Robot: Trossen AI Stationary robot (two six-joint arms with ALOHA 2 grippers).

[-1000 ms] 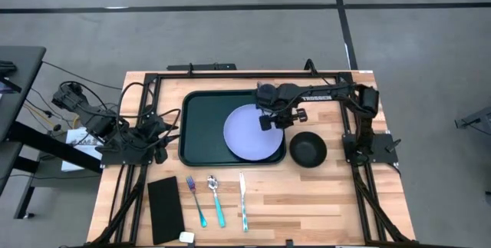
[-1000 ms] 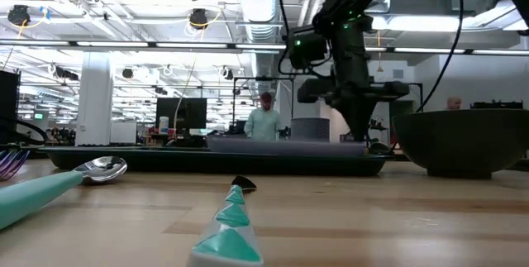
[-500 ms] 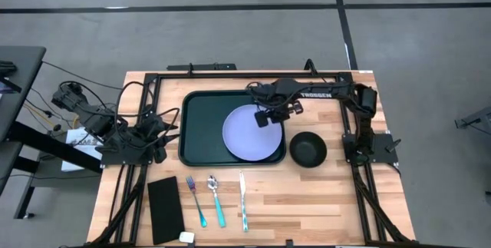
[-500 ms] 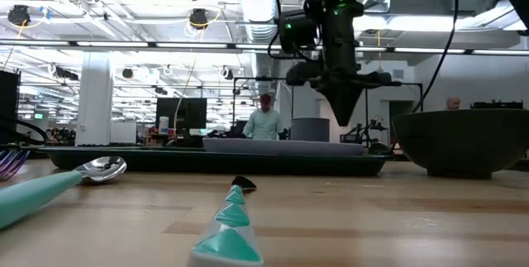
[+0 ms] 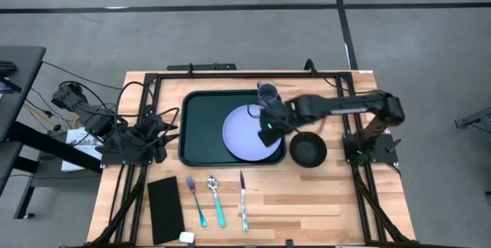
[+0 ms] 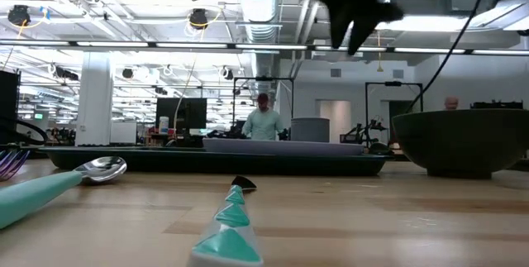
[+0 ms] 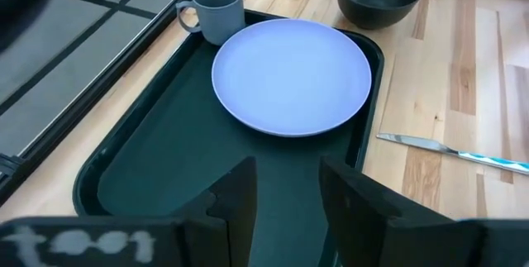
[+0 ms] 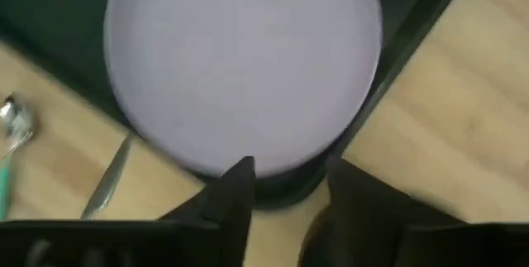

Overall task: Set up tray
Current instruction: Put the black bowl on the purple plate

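Start at the near edge of the tabletop: the black napkin (image 5: 165, 209), fork (image 5: 195, 199), spoon (image 5: 216, 200) and knife (image 5: 242, 210) lie in a row at about 6 o'clock from the tray (image 5: 201, 125), all off it. So by my reading the setting is only part done. The tray itself sits mid-tabletop with the pale plate (image 5: 247, 133) in its right half and its left half bare. Your right hand (image 5: 267, 130) hangs over the plate's 3 o'clock edge with its fingers (image 8: 234, 191) spread and nothing between them. The dark bowl (image 5: 308, 149) stands on bare wood just off the tray's near-right corner, at about 4 o'clock from that hand. It looks like the likeliest next pick, though the cutlery is the other candidate. If you go for the bowl, come down from above and take one wall of the rim at its 9 o'clock side. Lift it well clear of the tray's raised lip before you carry it across, and set it down flat. Watch the grey mug (image 5: 267, 92) at the tray's far-right corner, at 12 o'clock from the hand. Its handle points away from the plate, but swing wide of it. Your left hand (image 7: 287, 186) waits off the tray's 9 o'clock side, fingers also parted and empty. Leave it parked there, or use it for the napkin.
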